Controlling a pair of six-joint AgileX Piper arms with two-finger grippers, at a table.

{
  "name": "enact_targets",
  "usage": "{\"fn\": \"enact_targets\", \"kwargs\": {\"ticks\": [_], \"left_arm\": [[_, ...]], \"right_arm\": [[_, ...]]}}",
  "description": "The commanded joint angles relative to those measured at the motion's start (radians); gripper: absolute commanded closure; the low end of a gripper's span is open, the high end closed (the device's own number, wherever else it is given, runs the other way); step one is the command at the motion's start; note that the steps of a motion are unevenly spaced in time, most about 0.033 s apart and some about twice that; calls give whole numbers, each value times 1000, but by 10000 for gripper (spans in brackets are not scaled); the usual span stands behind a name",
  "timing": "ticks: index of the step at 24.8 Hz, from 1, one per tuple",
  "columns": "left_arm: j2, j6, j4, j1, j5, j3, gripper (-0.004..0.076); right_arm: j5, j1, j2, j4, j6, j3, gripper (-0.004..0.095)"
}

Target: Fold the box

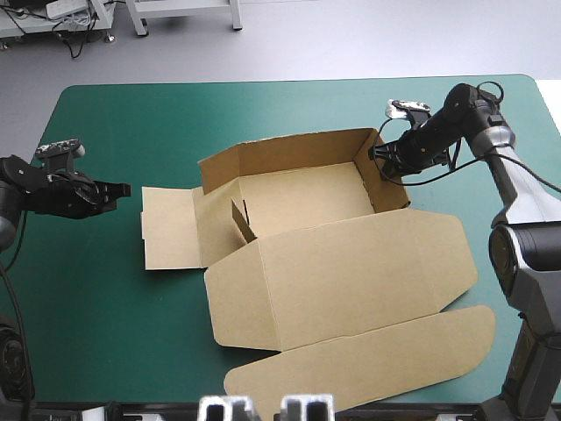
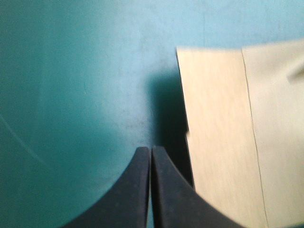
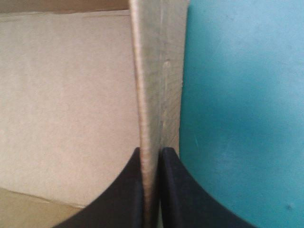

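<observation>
The brown box (image 1: 307,210) lies mid-table with its far and right walls raised and its big lid (image 1: 351,281) flat toward the near edge. Its left flap (image 1: 168,228) sticks out a little above the cover. My right gripper (image 1: 382,158) is shut on the box's upright right wall (image 3: 156,80), whose edge runs between the black fingers (image 3: 178,190). My left gripper (image 1: 123,189) hovers left of the left flap (image 2: 223,128), shut with nothing in it, its tips (image 2: 150,154) just short of the flap's edge.
The long curved lid tab (image 1: 368,360) reaches almost to the table's near edge. A small inner flap (image 1: 241,219) stands up inside the box at its left. Bare teal-green cover (image 1: 96,316) spreads to the left and far side.
</observation>
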Motion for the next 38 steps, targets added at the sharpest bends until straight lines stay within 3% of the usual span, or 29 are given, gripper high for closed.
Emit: {"fn": "enact_targets", "kwargs": {"ticks": [1,6,8,10,12,16,30,38], "left_arm": [[-22,26,-148,62,-93,-50,726],[25,216,-504,238,-6,-88,726],[59,308,-670,301,89,-88,726],[137,424,-847,324,286,-88,727],[185,460,-922,326,352,-88,727],[212,464,-975,316,351,-88,726],[58,446,-1055,87,353,-88,726],[-42,432,-1035,70,353,-88,726]], "right_arm": [[33,5,-67,61,-2,-27,925],[33,3,-139,98,-2,-27,925],[33,3,-187,141,-11,-27,925],[33,3,-252,195,-16,-27,925],[33,3,-305,224,-3,-27,925],[33,3,-418,289,-1,-27,925],[-10,3,-466,268,20,-29,924],[-25,3,-466,193,29,-29,924]]}}
